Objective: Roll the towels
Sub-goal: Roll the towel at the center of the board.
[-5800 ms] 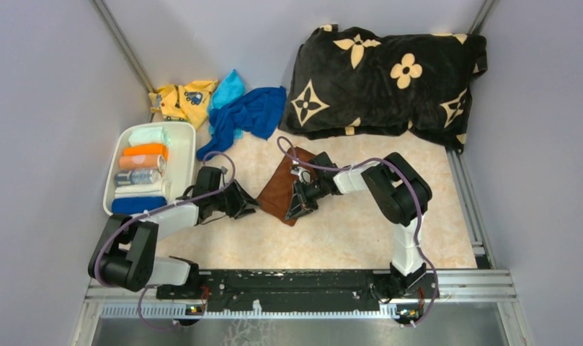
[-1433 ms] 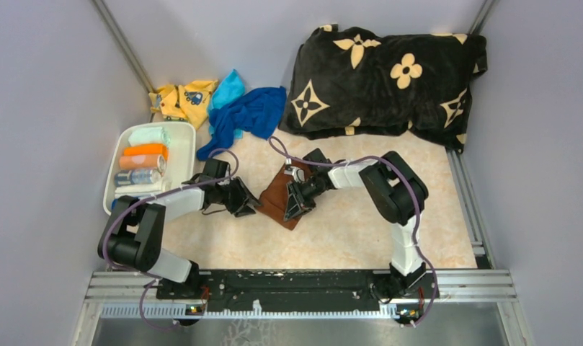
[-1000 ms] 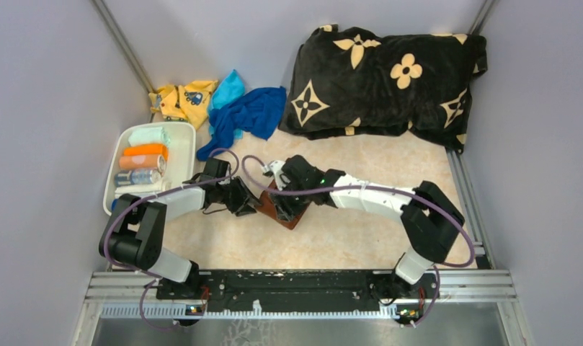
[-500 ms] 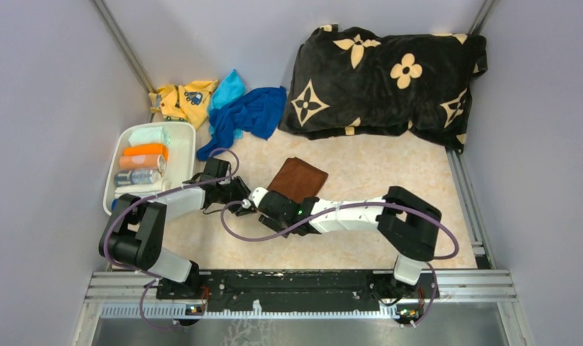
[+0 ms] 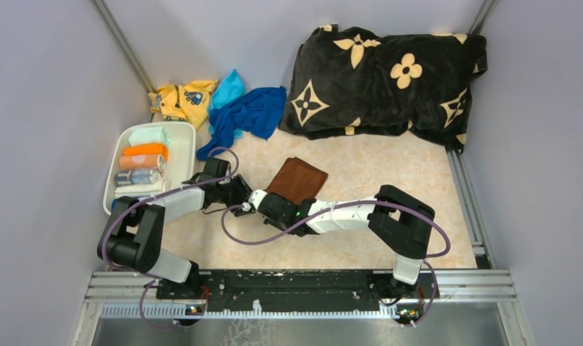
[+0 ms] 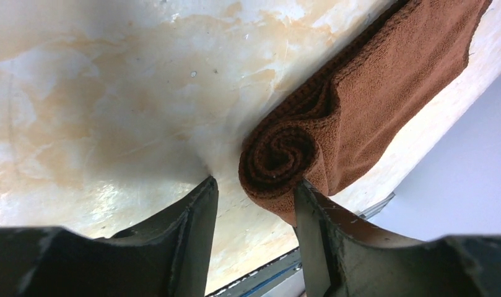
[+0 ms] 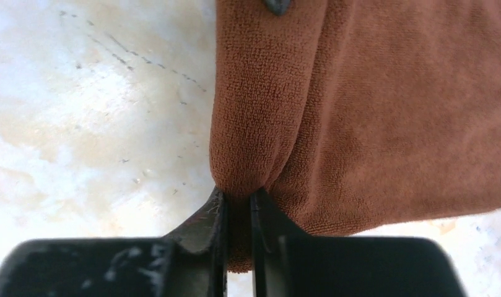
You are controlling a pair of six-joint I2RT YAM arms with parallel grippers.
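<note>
The brown towel (image 5: 297, 179) lies mid-table, partly rolled. In the left wrist view its spiral roll end (image 6: 277, 158) sits between the jaws of my left gripper (image 6: 254, 195), which is open; one finger (image 6: 313, 223) touches the roll, while the other stands clear. My right gripper (image 7: 238, 204) is shut on the fold of the brown towel (image 7: 384, 111) at its near edge. From above, the left gripper (image 5: 243, 193) and right gripper (image 5: 268, 197) meet at the towel's near-left corner. The dark blue towel (image 5: 246, 115) and cyan towel (image 5: 228, 89) lie crumpled at the back.
A white bin (image 5: 183, 144) with several rolled cloths stands at the left. A yellow printed cloth (image 5: 180, 101) lies in the back-left corner. The big black flowered pillow (image 5: 385, 76) fills the back right. Grey walls close in on both sides.
My right arm has turned its wrist at the brown towel's near-left corner, its gripper shut on the edge. The left gripper has opened a little wider around the roll end.
</note>
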